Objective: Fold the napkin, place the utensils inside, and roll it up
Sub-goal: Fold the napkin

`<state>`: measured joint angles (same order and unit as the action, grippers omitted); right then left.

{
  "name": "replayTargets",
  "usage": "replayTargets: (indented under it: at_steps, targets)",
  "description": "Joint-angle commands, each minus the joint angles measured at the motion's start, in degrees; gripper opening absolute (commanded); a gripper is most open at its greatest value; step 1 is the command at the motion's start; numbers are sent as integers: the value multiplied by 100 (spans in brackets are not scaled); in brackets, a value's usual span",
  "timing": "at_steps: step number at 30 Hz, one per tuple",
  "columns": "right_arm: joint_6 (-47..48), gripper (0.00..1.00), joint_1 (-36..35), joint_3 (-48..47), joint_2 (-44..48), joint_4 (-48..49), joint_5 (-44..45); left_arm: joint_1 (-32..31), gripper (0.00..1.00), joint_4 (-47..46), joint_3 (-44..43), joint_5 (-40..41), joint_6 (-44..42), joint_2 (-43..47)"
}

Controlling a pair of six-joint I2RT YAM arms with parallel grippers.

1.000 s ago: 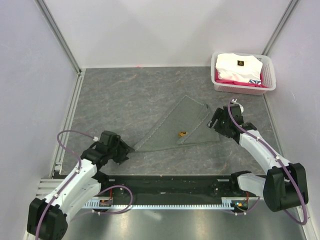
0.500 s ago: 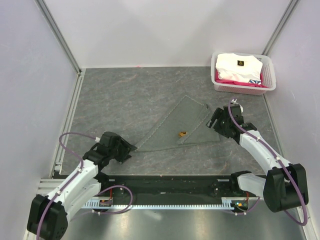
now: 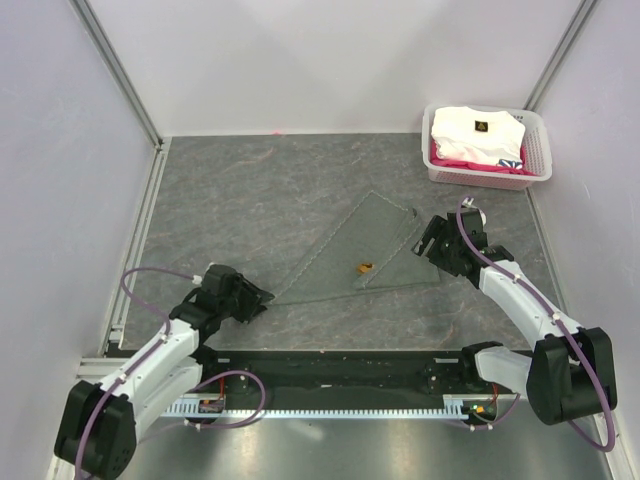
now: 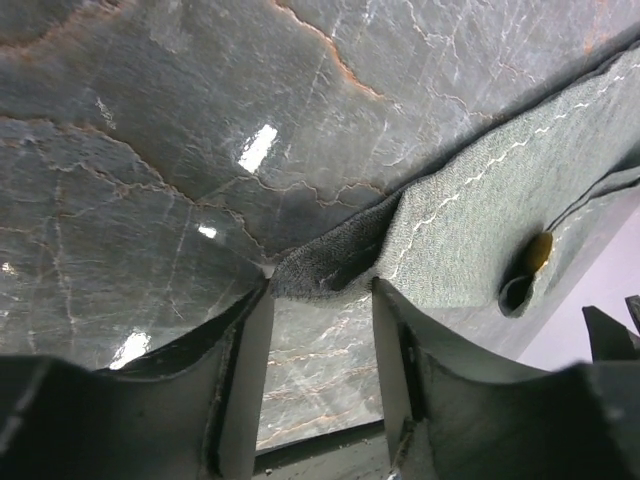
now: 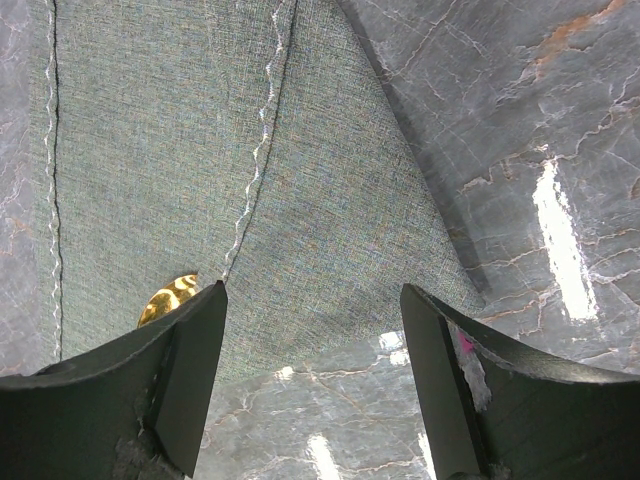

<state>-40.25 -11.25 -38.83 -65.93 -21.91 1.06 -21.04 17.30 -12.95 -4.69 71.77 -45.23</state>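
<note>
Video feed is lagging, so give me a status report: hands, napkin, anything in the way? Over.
Left hand open, straddling near corner of napkin. Right hand open over napkin's right edge. Spoon peeking from fold. Basket far right, clear of work.

The spoon (image 3: 365, 268) is peeking out as a gold speck, the rest lying hidden under a fold of the napkin (image 3: 385, 235); in the right wrist view the right gripper (image 5: 312, 295) is covering part of it, and the napkin is running off the top edge

lab test cell: plain pale walls (image 3: 330, 60), aluminium frame rails (image 3: 120, 78)
</note>
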Motion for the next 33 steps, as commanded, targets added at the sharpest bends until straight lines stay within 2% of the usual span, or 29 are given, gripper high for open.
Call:
replayTargets:
  at_steps: [1, 6, 9, 14, 15, 19, 26, 33]
  targets:
    - [44, 79, 8, -46, 45, 20, -36, -6, 45, -306, 12, 100, 162, -126]
    - [70, 79, 8, -55, 28, 20, -27, -14, 37, -420, 21, 82, 127, -266]
    - [96, 79, 0, -63, 19, 20, -27, -6, 28, -534, 21, 38, 92, -407]
    - [123, 79, 8, -81, 45, 29, -18, -14, 4, -684, -23, -14, -40, -565]
    - [149, 79, 8, -90, 63, 20, -9, -6, 2, -719, -41, -15, -144, -600]
    - [193, 79, 8, -81, 151, -24, 17, -14, 2, -1000, -383, -207, -777, -855]
    - [342, 80, 8, -160, 405, -357, 228, -58, 2, -1238, -1813, -796, -1867, -1865]
    - [378, 80, 8, -125, 783, -735, 483, -681, 2, -1255, -3089, -1438, -2474, -2665]
